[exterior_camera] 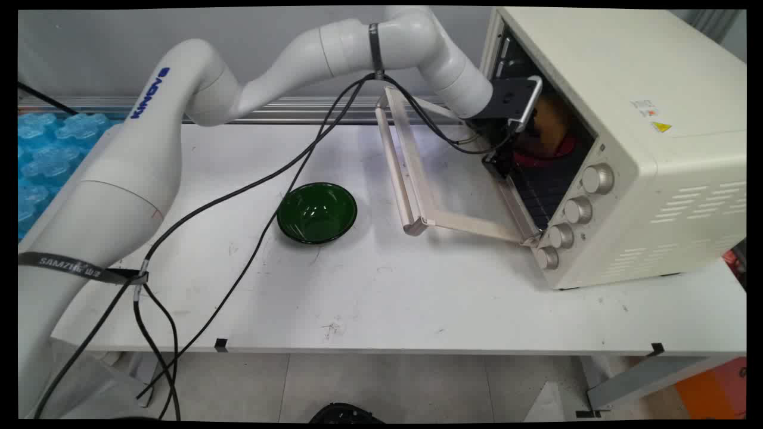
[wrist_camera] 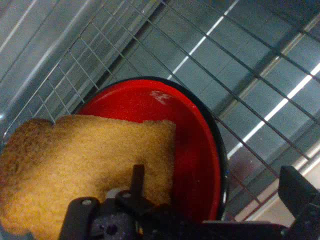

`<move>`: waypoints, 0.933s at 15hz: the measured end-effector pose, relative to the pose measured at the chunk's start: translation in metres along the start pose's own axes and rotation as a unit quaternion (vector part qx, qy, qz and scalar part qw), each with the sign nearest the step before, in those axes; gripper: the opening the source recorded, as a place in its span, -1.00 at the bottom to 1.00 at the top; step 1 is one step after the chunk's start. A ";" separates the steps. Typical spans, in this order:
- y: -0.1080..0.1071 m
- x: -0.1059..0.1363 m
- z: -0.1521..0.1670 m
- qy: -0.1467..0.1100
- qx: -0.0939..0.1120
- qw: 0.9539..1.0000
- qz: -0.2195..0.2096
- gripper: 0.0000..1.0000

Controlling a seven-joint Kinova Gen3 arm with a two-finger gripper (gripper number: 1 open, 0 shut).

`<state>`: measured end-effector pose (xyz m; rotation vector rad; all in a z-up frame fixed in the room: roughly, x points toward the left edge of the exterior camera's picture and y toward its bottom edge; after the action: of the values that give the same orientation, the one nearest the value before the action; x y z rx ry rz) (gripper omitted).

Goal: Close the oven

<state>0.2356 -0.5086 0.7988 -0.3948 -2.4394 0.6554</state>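
My gripper (exterior_camera: 511,145) reaches into the open cream toaster oven (exterior_camera: 661,83). Inside, a red plate (exterior_camera: 545,156) with a dark rim rests on the wire rack (exterior_camera: 536,192). A slice of browned toast (exterior_camera: 549,121) lies on the plate and overhangs its rim. In the hand view the toast (wrist_camera: 80,165) covers the left of the red plate (wrist_camera: 197,150). The gripper (wrist_camera: 215,200) is open just above them. Its left finger (wrist_camera: 137,180) overlaps the toast's edge and its right finger (wrist_camera: 300,192) stands outside the plate's rim. The rack (wrist_camera: 235,65) runs behind.
The oven door (exterior_camera: 411,173) hangs open and flat over the table toward the left. A dark green bowl (exterior_camera: 316,212) sits on the white table (exterior_camera: 417,298) left of the door. Blue moulded trays (exterior_camera: 47,143) lie at the far left. Black cables hang from the arm.
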 end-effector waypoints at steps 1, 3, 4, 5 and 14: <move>0.001 -0.001 -0.005 0.001 0.001 1.000 -0.002 1.00; 0.005 -0.002 -0.015 0.002 0.001 1.000 -0.009 1.00; 0.006 -0.003 -0.018 0.002 0.002 1.000 -0.012 1.00; 0.008 -0.004 -0.024 0.003 0.002 1.000 -0.017 1.00; 0.021 -0.018 -0.093 0.010 0.013 0.992 -0.127 1.00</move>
<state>0.3085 -0.4649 0.8461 -0.0762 -2.4051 0.5678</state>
